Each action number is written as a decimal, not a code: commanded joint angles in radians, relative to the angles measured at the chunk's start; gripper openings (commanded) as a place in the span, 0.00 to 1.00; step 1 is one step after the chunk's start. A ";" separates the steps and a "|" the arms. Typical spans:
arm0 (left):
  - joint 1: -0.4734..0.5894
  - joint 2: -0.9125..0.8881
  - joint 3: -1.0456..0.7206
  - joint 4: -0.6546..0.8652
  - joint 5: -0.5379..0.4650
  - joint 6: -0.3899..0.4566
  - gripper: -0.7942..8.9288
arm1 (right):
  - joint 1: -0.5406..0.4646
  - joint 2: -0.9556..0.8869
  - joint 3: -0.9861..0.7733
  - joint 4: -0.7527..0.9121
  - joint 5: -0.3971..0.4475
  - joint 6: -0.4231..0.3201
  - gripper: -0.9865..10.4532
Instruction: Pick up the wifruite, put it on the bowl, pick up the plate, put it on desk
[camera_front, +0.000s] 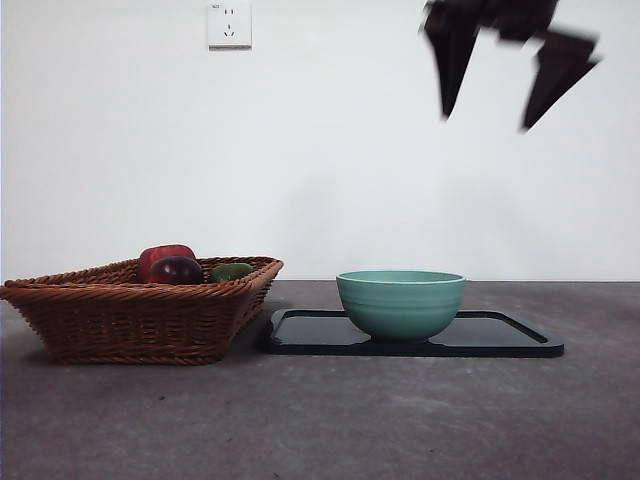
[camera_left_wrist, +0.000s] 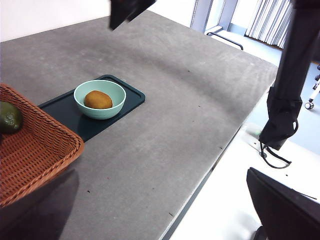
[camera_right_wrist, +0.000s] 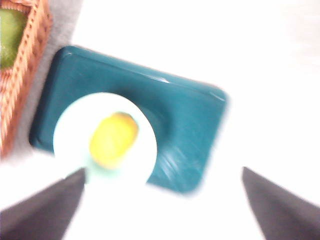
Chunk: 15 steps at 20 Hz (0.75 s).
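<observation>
The round orange wifruite lies inside the mint-teal glazed bowl, which stands on a dark rectangular tray on the grey matte surface, beside a brown wicker basket. The right gripper hangs high above the bowl, jaws spread, empty. The left gripper is open.

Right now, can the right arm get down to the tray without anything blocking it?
Probably yes. The right gripper hangs open, high above the tray, with nothing between. The bowl with the fruit sits near the tray's middle, leaving both ends bare.
</observation>
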 joint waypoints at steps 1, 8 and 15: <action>-0.010 0.000 0.007 0.011 0.000 -0.001 0.73 | 0.005 -0.081 0.014 -0.096 0.054 0.009 0.57; -0.010 0.000 0.007 0.011 0.001 -0.002 0.73 | 0.054 -0.452 -0.147 -0.183 0.049 0.009 0.57; -0.010 0.000 0.007 0.022 0.000 -0.002 0.73 | 0.153 -0.905 -0.583 -0.096 -0.036 0.072 0.57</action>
